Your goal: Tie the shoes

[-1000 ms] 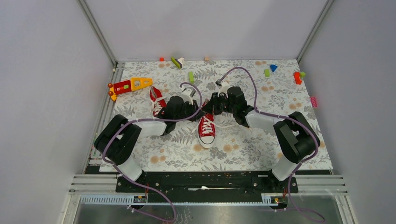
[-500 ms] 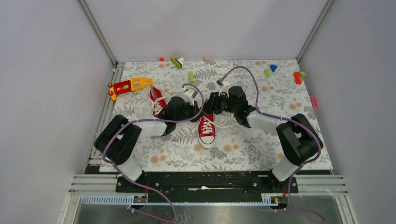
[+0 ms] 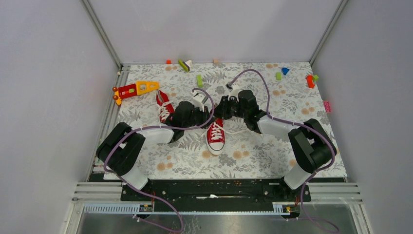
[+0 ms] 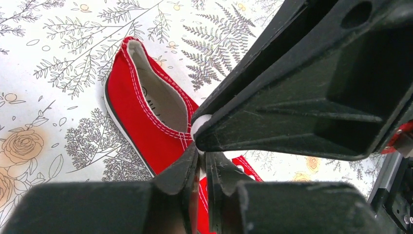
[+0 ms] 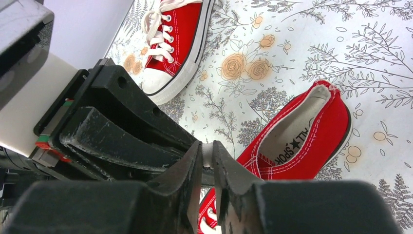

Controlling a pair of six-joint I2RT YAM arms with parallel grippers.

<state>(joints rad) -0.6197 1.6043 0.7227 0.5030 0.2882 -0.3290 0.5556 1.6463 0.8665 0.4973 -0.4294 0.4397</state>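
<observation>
From above: two red, white-toed sneakers on a flowered table [image 3: 272, 146], grey walls [image 3: 48, 97] around. The middle sneaker [image 3: 215, 137] points its toe near; the left sneaker [image 3: 164, 105] lies further left.

Left wrist: left claw [image 4: 202, 156], nearly pressed together, hangs over the middle sneaker's heel.

Right wrist: right claw [image 5: 207, 146] pinches a white lace [image 5: 208, 158].

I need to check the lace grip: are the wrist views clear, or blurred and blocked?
Left wrist: black gripper fingers fill most of the frame; the red canvas sneaker behind is sharp. Right wrist: dark fingers block the bottom, both sneakers evenly lit. Top external: no glare.
</observation>
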